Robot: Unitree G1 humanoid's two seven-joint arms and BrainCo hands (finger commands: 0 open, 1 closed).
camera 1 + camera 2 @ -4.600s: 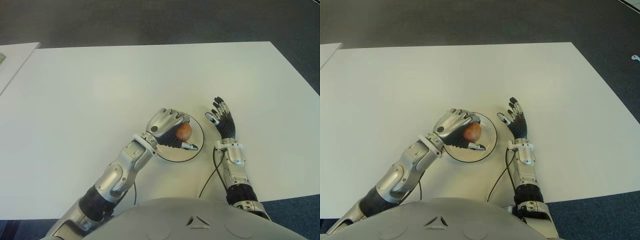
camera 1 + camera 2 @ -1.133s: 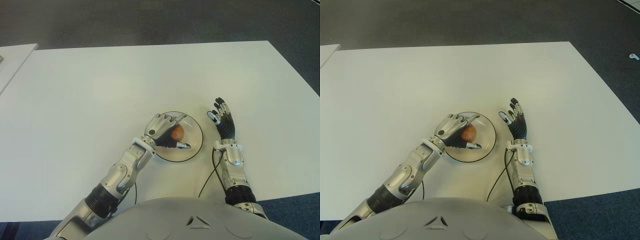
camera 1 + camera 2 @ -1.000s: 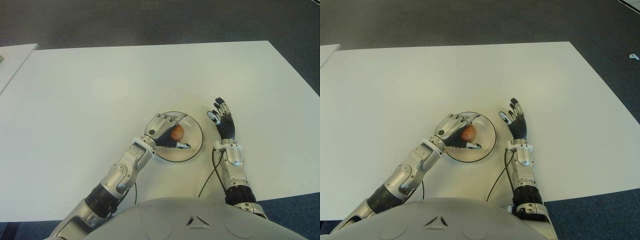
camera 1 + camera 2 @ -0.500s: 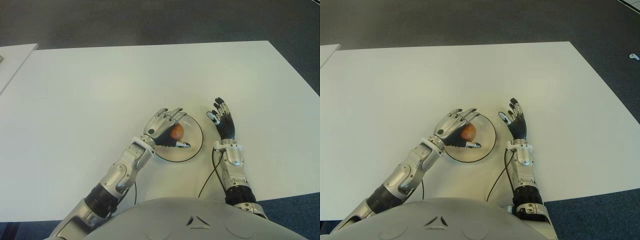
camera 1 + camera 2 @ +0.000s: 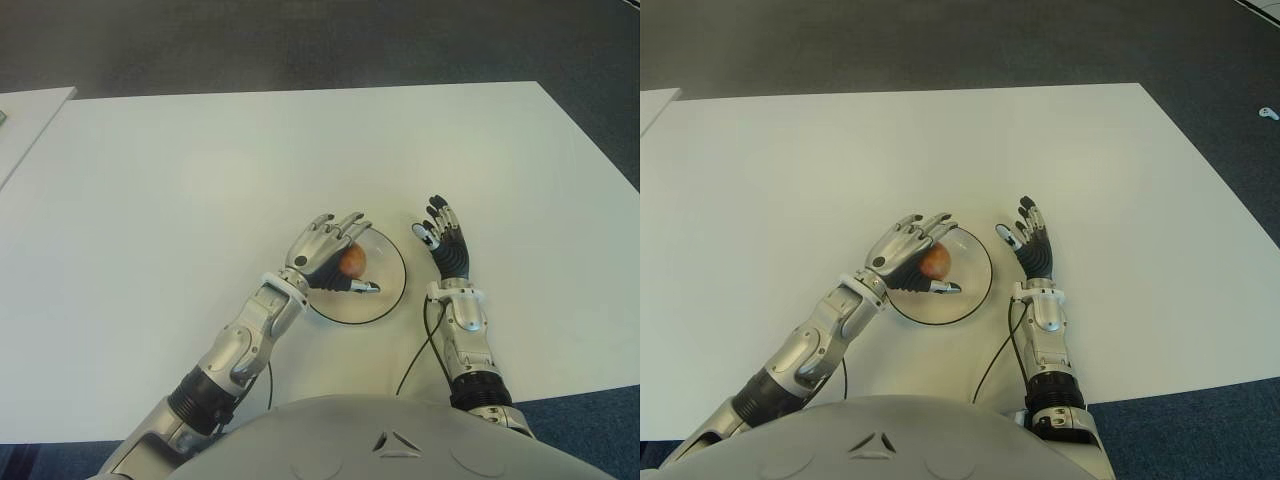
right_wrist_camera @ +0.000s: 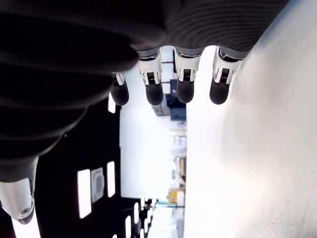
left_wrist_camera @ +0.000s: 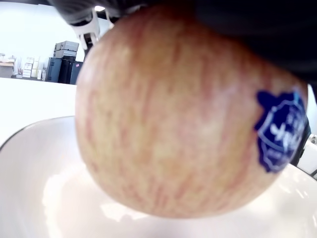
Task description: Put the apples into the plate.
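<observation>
A red-yellow apple (image 5: 352, 261) with a blue sticker (image 7: 277, 133) sits in the round white plate (image 5: 385, 295) near the table's front edge. My left hand (image 5: 328, 248) is over the plate's left half. Its fingers (image 5: 340, 225) are spread above the apple and its thumb (image 5: 362, 287) reaches along the near side, so the hand is open around the fruit. In the left wrist view the apple (image 7: 183, 114) fills most of the picture, with the plate (image 7: 34, 188) beneath it. My right hand (image 5: 445, 238) shows just right of the plate, fingers straight and holding nothing.
The white table (image 5: 200, 170) stretches wide to the left and back of the plate. Another white surface (image 5: 25, 115) shows at the far left. A black cable (image 5: 420, 350) runs beside my right forearm. Dark floor lies beyond the table.
My left hand came down with the apple onto the plate, then its fingers uncurled and lifted off the fruit. The right hand has not moved.
</observation>
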